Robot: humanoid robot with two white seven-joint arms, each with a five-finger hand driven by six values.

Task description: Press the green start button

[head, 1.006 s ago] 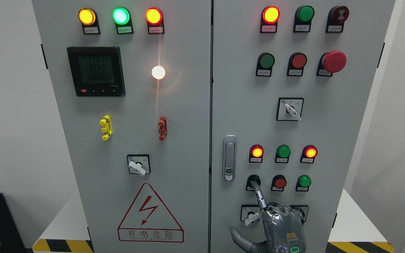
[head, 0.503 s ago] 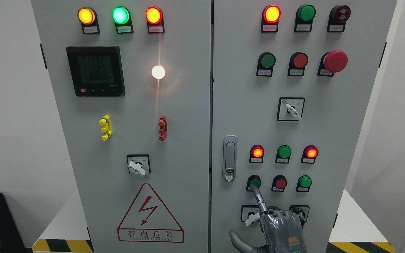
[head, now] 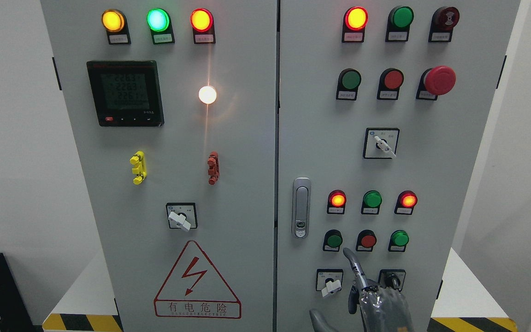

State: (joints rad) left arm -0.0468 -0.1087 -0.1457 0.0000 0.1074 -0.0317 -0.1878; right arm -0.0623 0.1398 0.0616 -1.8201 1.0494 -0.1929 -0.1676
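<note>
Grey cabinet door (head: 247, 184) carries a red-bordered lightning triangle (head: 196, 279) captioned 有电危险. Meter display (head: 125, 92) digits too blurred to read. Green start button (head: 334, 240) sits lower right panel, just up-left of the right hand (head: 371, 295). Index finger (head: 353, 263) extended, tip apart from button; other fingers curled, holding nothing.

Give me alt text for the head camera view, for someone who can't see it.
A robot's right hand points one extended finger up, its tip just below and right of a green push button low on the right door of a grey control cabinet covered in lamps, buttons and switches.
</note>
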